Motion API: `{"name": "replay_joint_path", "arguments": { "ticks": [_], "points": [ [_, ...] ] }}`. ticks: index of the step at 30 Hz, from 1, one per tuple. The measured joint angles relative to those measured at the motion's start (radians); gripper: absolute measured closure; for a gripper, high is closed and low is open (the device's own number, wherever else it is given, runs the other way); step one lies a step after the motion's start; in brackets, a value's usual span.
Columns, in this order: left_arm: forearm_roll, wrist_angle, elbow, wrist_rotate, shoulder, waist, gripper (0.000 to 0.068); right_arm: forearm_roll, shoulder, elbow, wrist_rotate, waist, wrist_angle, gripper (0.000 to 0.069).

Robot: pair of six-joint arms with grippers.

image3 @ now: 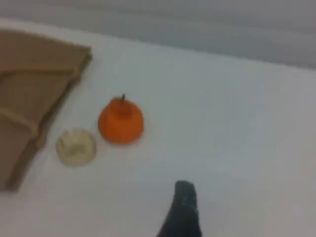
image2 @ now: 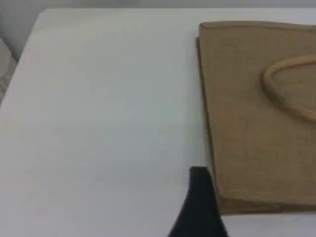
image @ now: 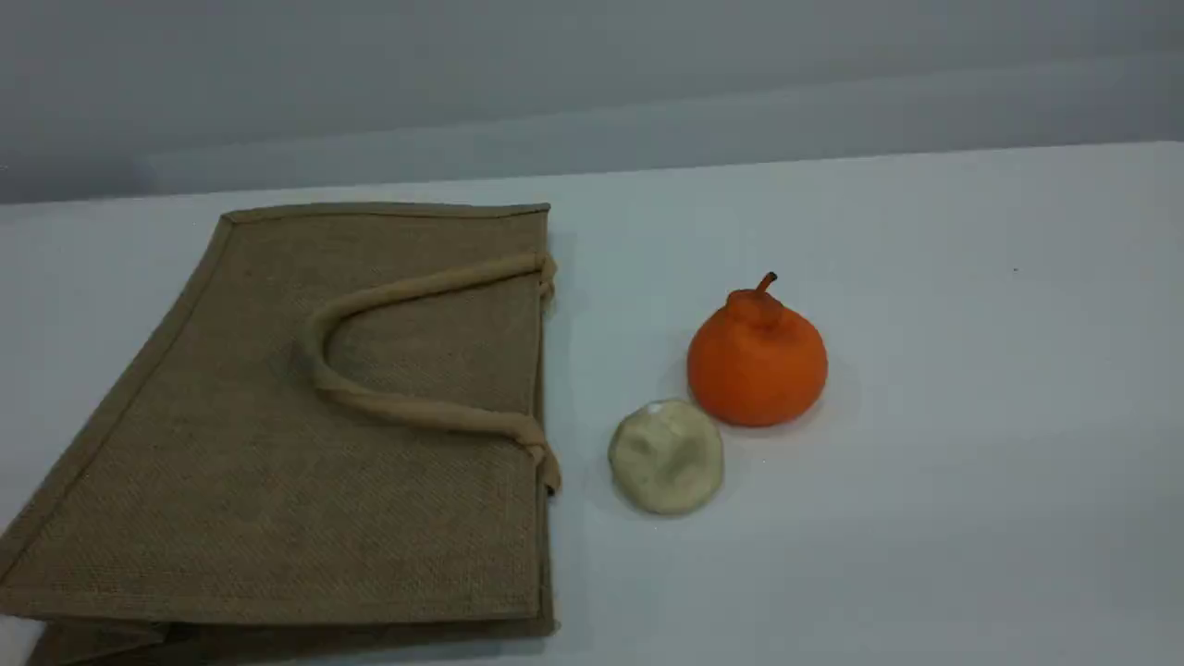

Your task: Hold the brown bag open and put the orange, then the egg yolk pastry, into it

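The brown bag [image: 277, 444] lies flat on the white table at the left, its mouth edge facing right and a beige loop handle [image: 388, 296] folded over its top face. To its right stands the orange [image: 757, 361], stem up, with the egg yolk pastry [image: 666, 455] just in front of it, nearer the bag. No arm shows in the scene view. One dark fingertip [image2: 200, 177] of my left gripper hovers by a corner of the bag [image2: 247, 123]. The right gripper's fingertip [image3: 184, 190] is well clear of the orange [image3: 121, 122] and pastry [image3: 75, 146]. Nothing is held.
The white table [image: 971, 416] stretches bare to the right of the fruit. Its far edge meets a grey wall [image: 647, 83]. In the left wrist view the table's edge [image2: 29, 39] runs along the left.
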Motion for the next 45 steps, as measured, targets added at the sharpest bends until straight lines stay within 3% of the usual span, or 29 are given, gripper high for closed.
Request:
{"name": "replay_joint_path", "arguments": {
  "ticks": [7, 15, 22, 31, 45],
  "points": [
    [0.003, -0.093, -0.166, -0.044, 0.253, 0.000, 0.0172, 0.000, 0.233, -0.172, 0.018, 0.000, -0.093, 0.0139],
    [0.002, -0.088, -0.355, -0.070, 0.587, 0.000, 0.0172, 0.004, 0.531, -0.378, 0.015, 0.000, -0.085, 0.0139],
    [0.001, -0.088, -0.441, -0.070, 0.854, 0.000, 0.0172, 0.009, 0.747, -0.499, 0.015, 0.000, -0.084, 0.0139],
    [0.001, -0.096, -0.549, -0.103, 1.121, 0.000, 0.0172, 0.005, 0.963, -0.580, 0.015, 0.000, -0.087, 0.0139],
    [-0.007, -0.149, -0.666, -0.154, 1.408, 0.000, 0.0172, -0.013, 1.139, -0.583, 0.014, 0.000, -0.154, 0.0139]
  ]
}}
